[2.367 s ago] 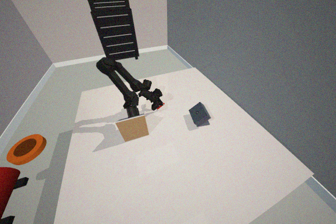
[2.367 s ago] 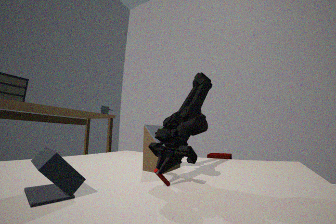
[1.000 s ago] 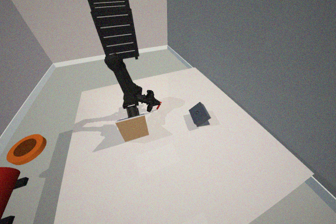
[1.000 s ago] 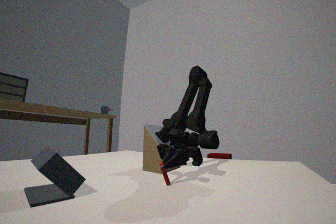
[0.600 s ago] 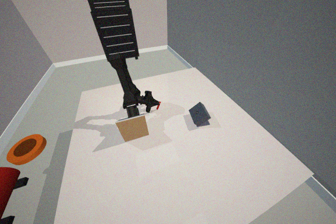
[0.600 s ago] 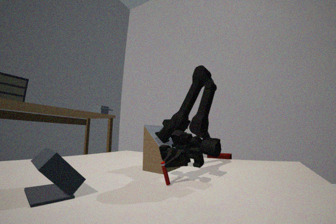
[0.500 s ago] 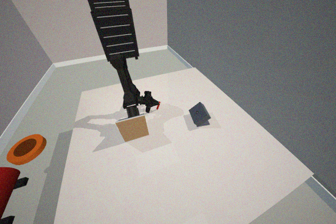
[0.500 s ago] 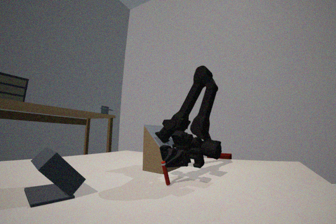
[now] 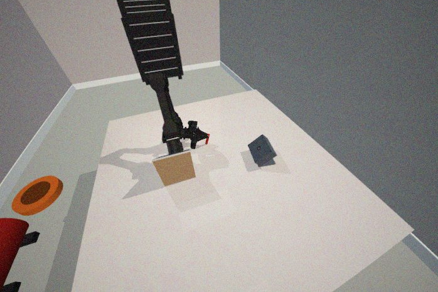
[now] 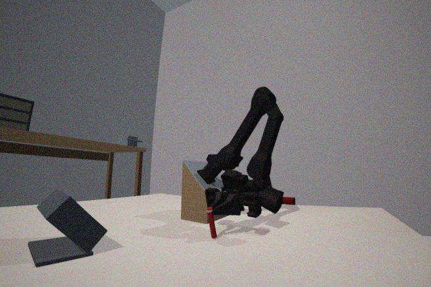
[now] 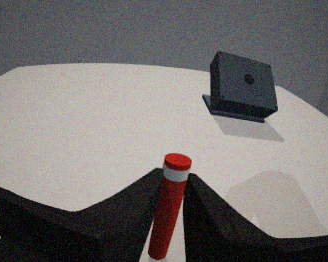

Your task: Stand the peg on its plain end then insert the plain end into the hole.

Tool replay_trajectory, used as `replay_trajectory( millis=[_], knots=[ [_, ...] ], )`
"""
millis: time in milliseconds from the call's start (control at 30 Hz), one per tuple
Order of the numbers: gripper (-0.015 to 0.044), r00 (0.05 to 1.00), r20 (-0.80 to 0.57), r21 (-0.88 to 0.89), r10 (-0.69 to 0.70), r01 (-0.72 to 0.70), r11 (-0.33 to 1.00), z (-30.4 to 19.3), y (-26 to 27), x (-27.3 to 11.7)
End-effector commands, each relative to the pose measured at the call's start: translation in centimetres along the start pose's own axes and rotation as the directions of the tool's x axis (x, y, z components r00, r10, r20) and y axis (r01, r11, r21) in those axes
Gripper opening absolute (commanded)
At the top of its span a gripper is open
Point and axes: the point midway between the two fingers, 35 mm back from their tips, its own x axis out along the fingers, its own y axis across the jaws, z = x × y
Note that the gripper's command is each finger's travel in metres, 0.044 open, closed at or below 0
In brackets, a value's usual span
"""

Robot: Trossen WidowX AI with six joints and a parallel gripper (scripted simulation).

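The red peg [image 9: 206, 140] [image 10: 212, 226] [image 11: 166, 220] is held near its white-banded end, which is up. It stands nearly upright with a slight tilt, plain end down close above the table; whether that end touches the table I cannot tell. My gripper [image 9: 207, 135] [image 10: 209, 209] [image 11: 173, 178] is shut on the peg just under the top, its fingers reaching in from the side, roughly level. The dark sloped panel [image 9: 263, 154] [image 10: 77, 221] [image 11: 235, 89] stands apart from the peg on a flat base. Its one hole [image 9: 258, 147] [image 11: 249, 79] shows in its face; it is hidden in the exterior view.
A wooden wedge block [image 9: 176, 169] [image 10: 192, 197] with a grey sloped top stands beside the arm. A red box [image 10: 289, 200] lies behind the arm. An orange ring [image 9: 54, 194] and a red cylinder [image 9: 9, 242] are off the table's left side. The table [image 9: 268, 221] [image 10: 330, 252] carries the panel.
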Motion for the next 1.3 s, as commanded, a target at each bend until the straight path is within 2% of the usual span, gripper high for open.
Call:
replay_trajectory(
  millis=[0, 1267],
  knots=[
    [0.0049, 1.000, -0.006, 0.006, 0.004, -0.003, 1.000, 0.02, 0.16, -0.27],
    [0.0049, 1.000, -0.010, -0.005, 0.001, -0.001, 1.000, -0.64, -0.09, -0.56]
  ],
)
